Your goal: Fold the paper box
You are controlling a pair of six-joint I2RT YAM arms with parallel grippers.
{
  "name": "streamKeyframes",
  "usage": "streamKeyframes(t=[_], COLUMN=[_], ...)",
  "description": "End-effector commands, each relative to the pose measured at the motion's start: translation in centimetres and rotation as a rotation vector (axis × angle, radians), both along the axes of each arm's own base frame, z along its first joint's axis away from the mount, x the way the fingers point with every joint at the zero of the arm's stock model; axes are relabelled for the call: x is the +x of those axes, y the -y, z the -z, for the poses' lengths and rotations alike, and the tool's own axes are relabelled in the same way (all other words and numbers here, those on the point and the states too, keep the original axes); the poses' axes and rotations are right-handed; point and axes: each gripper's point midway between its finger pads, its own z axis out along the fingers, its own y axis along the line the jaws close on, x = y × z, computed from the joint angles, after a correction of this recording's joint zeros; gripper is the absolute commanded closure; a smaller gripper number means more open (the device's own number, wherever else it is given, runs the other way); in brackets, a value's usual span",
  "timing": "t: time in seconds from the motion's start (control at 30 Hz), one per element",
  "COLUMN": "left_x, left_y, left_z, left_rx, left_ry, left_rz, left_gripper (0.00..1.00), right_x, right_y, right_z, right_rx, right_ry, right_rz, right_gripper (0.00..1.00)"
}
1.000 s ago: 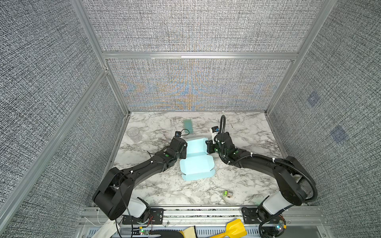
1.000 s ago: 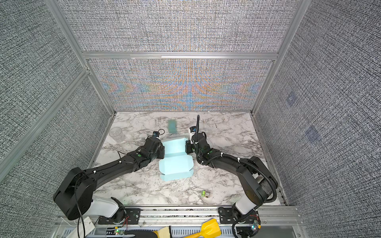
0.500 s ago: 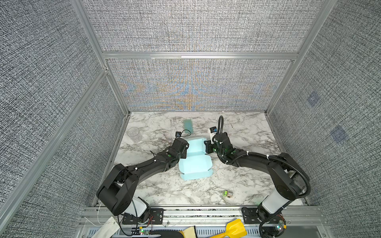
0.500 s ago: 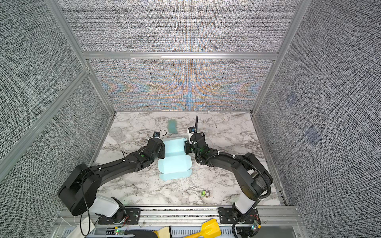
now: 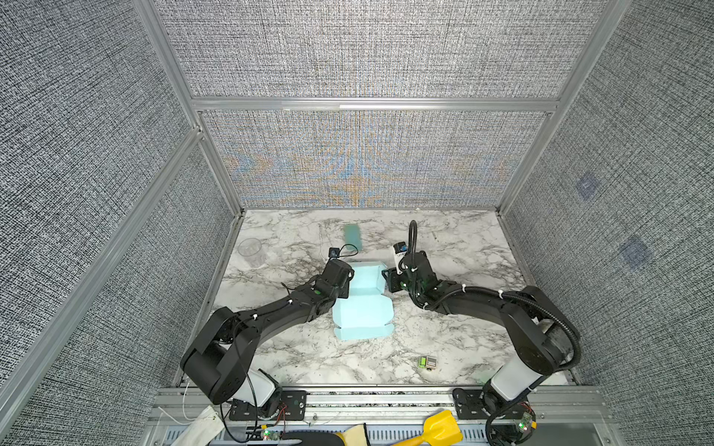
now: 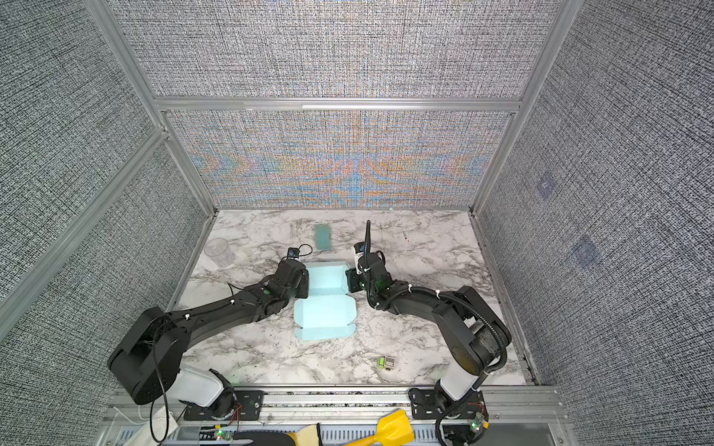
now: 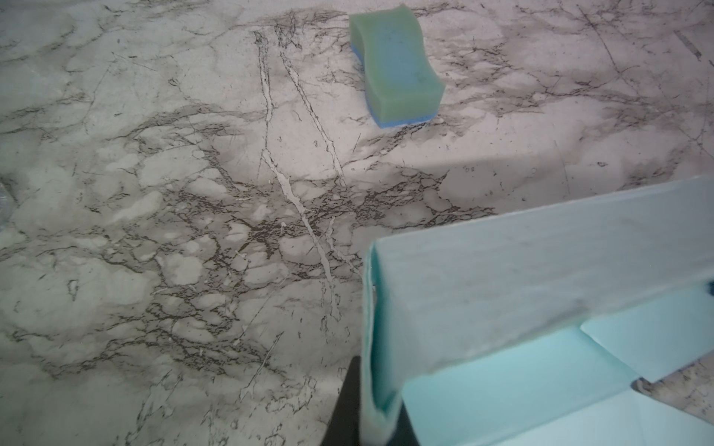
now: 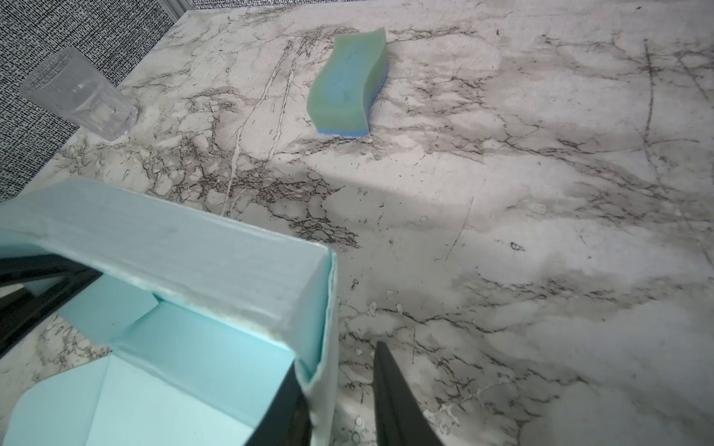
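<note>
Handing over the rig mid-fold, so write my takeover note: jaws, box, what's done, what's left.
Left gripper: jaws shut on the left side wall of the paper box.
Right gripper: jaws open, straddling the right side wall, not clamping.
Box: on the table, between the grippers.
Done: far wall and both side walls stand up.
Left: near lid panel and flaps lie flat; fold over and tuck, I'd judge.

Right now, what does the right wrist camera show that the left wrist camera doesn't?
Only the right wrist view: the clear cup in full, the fabric wall, and the right hand open astride a wall of the paper box. Only the left wrist view: the left hand pinching the box's other side wall. Both: the box, the green sponge and the marble table.
</note>
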Motion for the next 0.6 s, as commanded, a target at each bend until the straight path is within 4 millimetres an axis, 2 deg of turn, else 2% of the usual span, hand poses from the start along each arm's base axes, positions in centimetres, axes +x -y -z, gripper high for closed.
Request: streamKeyframes(t=[0.0,0.33,0.57], left_x=[-0.1,-0.3,-0.7], left_y=[-1.0,-0.9,-1.0], left_z=[0.3,0.4,0.7], left_rx=[0.03,0.036,0.035], left_ry=[-0.014,-0.038,-0.049], left_rz=[-0.039,-0.037,-0.035], left_gripper=[1.0,1.0,1.0], right_x=[0.2,-0.9,-1.4], right_y=[0.7,0.3,0.2], right_z=[0.2,0.2,-2.3], right_rx=[-0.002,0.058,0.148], right_ry=[-0.001,0.018,0.073], right_rz=[0.028,-0.014,-0.025], right_gripper=[0.72,0.67,0.6])
